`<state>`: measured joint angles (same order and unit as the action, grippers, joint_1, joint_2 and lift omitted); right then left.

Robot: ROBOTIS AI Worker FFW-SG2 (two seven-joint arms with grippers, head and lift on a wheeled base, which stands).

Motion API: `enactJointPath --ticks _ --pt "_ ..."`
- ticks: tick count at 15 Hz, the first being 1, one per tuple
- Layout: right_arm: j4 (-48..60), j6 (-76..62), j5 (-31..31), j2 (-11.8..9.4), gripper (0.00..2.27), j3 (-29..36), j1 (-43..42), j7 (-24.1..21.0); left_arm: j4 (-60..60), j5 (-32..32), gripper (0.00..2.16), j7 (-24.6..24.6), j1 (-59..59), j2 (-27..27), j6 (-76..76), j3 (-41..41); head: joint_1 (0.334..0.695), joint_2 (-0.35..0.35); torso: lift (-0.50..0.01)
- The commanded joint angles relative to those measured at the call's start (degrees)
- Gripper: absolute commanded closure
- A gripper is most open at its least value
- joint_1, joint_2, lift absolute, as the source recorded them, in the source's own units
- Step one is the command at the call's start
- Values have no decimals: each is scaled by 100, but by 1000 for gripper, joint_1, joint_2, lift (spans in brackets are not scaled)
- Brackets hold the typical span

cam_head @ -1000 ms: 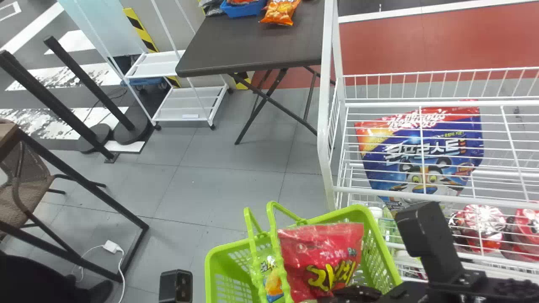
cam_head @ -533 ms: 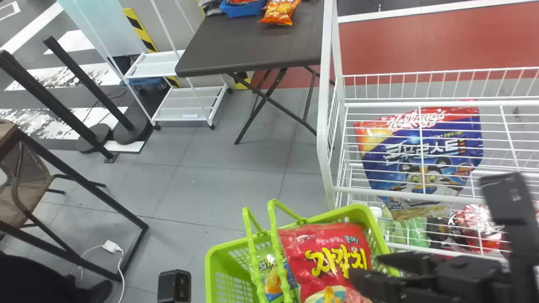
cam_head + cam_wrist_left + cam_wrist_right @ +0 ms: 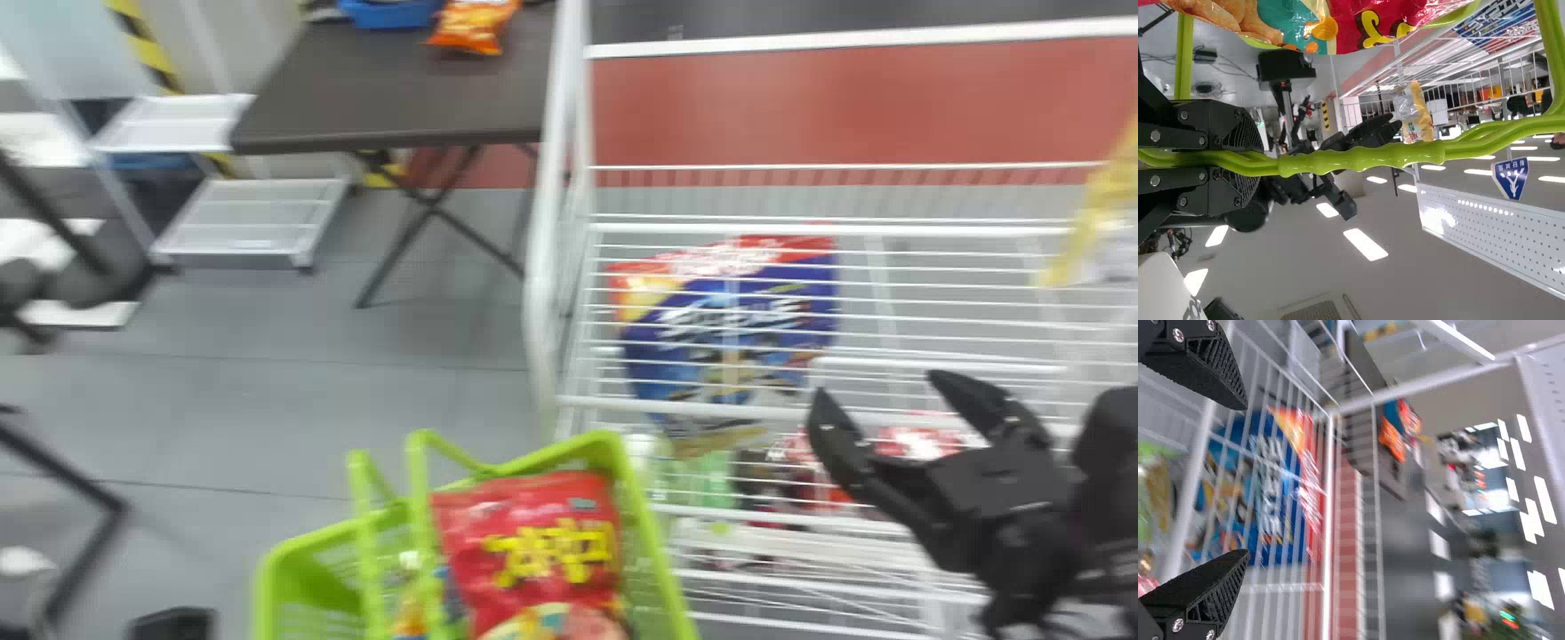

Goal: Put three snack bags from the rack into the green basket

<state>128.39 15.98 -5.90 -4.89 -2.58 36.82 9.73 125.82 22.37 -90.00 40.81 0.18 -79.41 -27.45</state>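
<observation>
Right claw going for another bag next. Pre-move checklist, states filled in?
1. Right claw open and empty: ok.
2. Left claw closed on the basket handle: ok.
3. Red bag inside the green basket: ok.
4. Three bags in the basket: cannot tell; the red one and a second, partly behind the handles, show, and others could lie beneath.
5. Right claw at the yellow bag: not ok; they are apart in the head view.

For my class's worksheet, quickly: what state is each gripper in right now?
Left gripper: closed on the green basket handle.
Right gripper: open, fingers apart, holding nothing.
</observation>
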Motion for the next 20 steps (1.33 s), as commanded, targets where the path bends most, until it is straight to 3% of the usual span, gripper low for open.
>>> enactJointPath --ticks 1,3,20 --pt "-639 -1707 239 225 29 187 361 20 -66 -4 2152 -57 -3 -32 0 2 695 -21 0" --pt "-833 -2112 256 480 29 328 502 205 -110 -13 2152 -57 15 -32 35 2 695 -57 0" --pt "-885 -2041 142 494 43 354 563 328 -110 -39 2152 -57 59 -32 35 11 695 -86 0"
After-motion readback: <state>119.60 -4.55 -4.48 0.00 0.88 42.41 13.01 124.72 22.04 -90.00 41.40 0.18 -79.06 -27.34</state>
